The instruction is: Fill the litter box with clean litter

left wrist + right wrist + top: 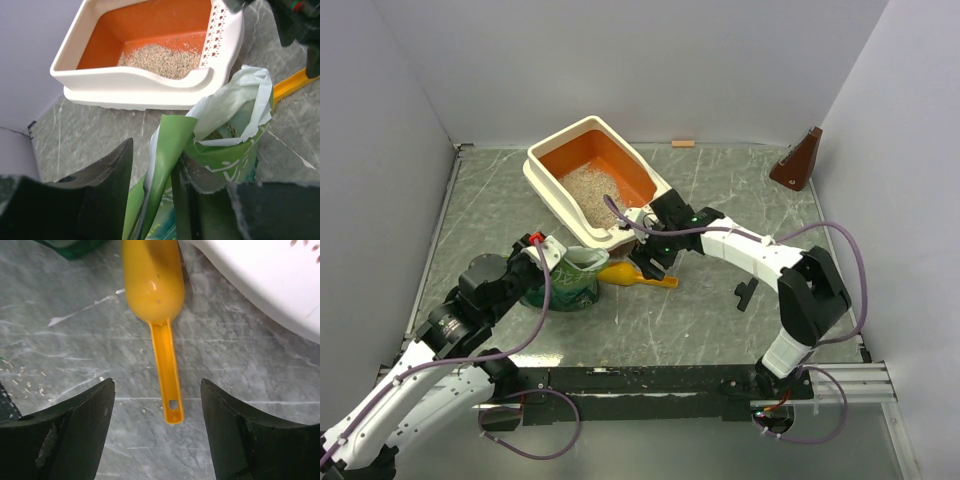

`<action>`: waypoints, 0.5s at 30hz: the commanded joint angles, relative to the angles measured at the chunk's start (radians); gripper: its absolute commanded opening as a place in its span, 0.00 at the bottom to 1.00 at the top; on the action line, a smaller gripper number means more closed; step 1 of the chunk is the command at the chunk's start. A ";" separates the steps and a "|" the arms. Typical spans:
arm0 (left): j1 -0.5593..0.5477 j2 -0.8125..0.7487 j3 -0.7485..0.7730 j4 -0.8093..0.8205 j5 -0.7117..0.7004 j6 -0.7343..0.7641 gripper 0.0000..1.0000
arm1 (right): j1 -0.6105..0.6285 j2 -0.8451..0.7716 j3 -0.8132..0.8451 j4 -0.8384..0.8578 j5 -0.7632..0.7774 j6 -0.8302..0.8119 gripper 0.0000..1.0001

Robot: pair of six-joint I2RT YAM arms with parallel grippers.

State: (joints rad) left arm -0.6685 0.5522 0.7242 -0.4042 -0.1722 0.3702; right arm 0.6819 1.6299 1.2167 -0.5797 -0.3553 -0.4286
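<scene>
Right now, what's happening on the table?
The left gripper has its fingers either side of the folded top edge of the green bag, jaws apart. The right gripper hangs open over the handle of the yellow scoop, which lies on the table, ungripped. The litter box holds a patch of clean litter at its slotted end, with much of the orange floor bare.
</scene>
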 commanded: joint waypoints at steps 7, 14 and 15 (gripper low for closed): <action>-0.008 -0.028 0.050 0.067 0.023 -0.022 0.51 | -0.010 0.099 0.009 0.074 0.012 -0.002 0.75; -0.009 -0.020 0.092 0.059 0.036 -0.051 0.54 | -0.005 0.151 -0.019 0.078 0.075 0.010 0.75; -0.008 -0.017 0.095 0.061 0.036 -0.051 0.54 | -0.005 0.157 -0.020 0.078 0.078 0.010 0.75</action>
State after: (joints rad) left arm -0.6739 0.5343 0.7601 -0.3859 -0.1532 0.3492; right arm 0.6743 1.7813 1.2121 -0.5289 -0.3157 -0.4244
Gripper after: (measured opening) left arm 0.538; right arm 0.750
